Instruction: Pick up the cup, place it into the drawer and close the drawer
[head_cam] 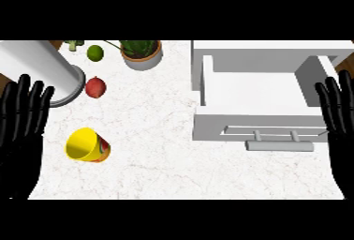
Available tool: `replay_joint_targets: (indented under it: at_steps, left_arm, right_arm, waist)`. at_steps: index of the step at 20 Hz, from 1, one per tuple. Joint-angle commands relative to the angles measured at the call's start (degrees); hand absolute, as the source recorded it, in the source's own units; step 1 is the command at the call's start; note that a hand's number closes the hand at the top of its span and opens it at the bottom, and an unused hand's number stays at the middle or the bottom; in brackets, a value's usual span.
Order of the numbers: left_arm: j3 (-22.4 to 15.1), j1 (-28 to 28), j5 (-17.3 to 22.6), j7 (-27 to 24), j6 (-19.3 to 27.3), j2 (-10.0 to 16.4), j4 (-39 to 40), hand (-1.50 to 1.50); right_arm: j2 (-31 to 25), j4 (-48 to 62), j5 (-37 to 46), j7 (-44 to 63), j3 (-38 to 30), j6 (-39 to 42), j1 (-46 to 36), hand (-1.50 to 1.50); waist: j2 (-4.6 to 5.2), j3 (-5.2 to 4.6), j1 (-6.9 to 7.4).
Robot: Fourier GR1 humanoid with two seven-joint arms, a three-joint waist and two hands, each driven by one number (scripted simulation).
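Step in hand, as I read it: the grasp on the cup (88,145); nothing is picked up yet. Left robot hand (24,117) is spread, fingers straight and apart, holding nothing. Right robot hand (337,110) is the same, flat and empty. Cup stands upright on the desk (173,173), just right of the left robot hand's palm, mouth facing up. Use the left one, it's the near side. Come in from the side and wrap round the body rather than pinching the rim; an upright cup may tip over if you nudge it. Keep clear of the red fruit (95,86) and the white cylinder (41,65), both close by that hand's fingertips (25,86). Drawer (256,89) is open, immediately left of the right robot hand, handle (280,146) below-left of its palm. It's a long carry across, so lift enough to clear the front wall. Hard to read: the cup's base hides behind its own rim, both thumbs merge into the black, and the view's edge cuts the right robot hand. You can't tell whether that hand touches the drawer's side wall. Cylinder runs out of view top-left.
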Motion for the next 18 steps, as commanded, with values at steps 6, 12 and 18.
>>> replay_joint_targets:
  at_steps: [6, 12, 18]
  left_arm:
    - [15.0, 3.4, 20.9, -1.9, -16.7, 11.8, 0.4, -1.50]
    - [16.9, 3.6, 28.6, 4.0, -13.7, 7.5, 11.5, -1.50]
    - [17.6, 4.9, 22.4, -3.2, -17.8, 6.9, 21.4, -1.50]
  right_arm:
    - [0.5, -3.7, -2.6, 0.4, -1.0, 0.9, 1.2, -1.50]
    - [-0.6, 7.9, -2.3, 5.4, 2.7, 4.2, -5.9, -1.50]
    - [-2.0, 11.8, -5.1, 4.3, -1.0, 6.8, -8.4, -1.50]
  waist:
    - [0.35, -0.91, -0.80]
    - [0.61, -0.90, -0.47]
    - [0.57, -0.89, -0.74]
